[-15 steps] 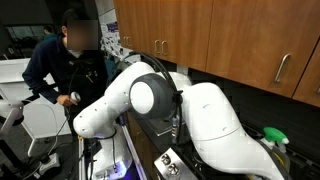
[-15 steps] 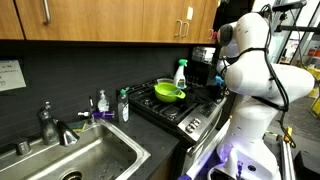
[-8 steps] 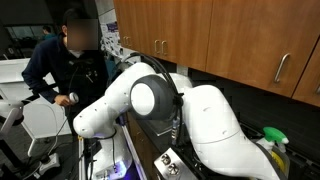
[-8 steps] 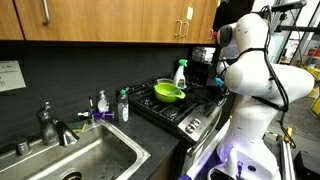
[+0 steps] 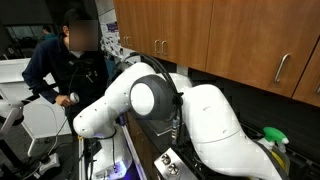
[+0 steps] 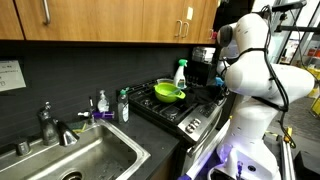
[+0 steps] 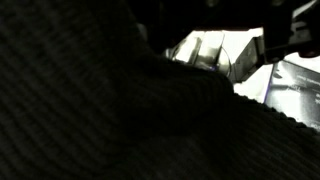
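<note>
A green bowl (image 6: 168,92) sits on a black stove (image 6: 178,112), with a spray bottle (image 6: 180,73) standing behind it. The white arm (image 6: 250,70) rises at the right of the stove; its dark end (image 6: 215,72) hangs beside the stove's far side, and the jaws cannot be made out there. In an exterior view the arm's white body (image 5: 160,100) fills the middle and hides the gripper. The wrist view is almost wholly dark; only a pale patch (image 7: 215,55) shows, and no fingers are visible.
A steel sink (image 6: 85,160) with a faucet (image 6: 50,125) lies beside the stove, two bottles (image 6: 123,105) between them. Wooden cabinets (image 6: 110,20) hang above. A person (image 5: 62,65) stands behind the arm. A green-topped bottle (image 5: 275,137) shows at the right.
</note>
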`<state>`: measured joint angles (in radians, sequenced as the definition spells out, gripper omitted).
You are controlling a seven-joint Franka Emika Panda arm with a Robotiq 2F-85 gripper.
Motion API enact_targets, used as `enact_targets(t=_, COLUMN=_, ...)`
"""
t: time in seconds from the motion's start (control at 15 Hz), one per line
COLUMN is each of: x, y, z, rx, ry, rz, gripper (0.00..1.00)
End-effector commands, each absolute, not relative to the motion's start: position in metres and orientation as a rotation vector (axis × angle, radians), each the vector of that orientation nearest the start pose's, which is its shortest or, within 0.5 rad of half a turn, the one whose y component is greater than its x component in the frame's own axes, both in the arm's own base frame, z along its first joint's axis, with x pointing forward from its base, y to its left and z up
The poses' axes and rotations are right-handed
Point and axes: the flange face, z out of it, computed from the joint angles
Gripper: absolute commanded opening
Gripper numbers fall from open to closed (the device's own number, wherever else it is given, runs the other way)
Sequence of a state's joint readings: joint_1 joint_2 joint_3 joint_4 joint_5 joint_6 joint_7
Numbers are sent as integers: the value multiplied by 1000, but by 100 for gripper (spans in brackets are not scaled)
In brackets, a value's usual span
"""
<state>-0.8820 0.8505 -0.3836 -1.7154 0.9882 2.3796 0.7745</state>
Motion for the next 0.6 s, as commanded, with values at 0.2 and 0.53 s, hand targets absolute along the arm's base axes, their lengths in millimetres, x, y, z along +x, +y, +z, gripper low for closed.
enact_targets(t=0.2, x=215, y=-613, z=107, rx=-636, ry=2742, rz=-53, gripper=37)
enact_targets(t=0.53, x=215, y=-612, z=107, rx=-643, ry=2741, rz=-53, gripper=31)
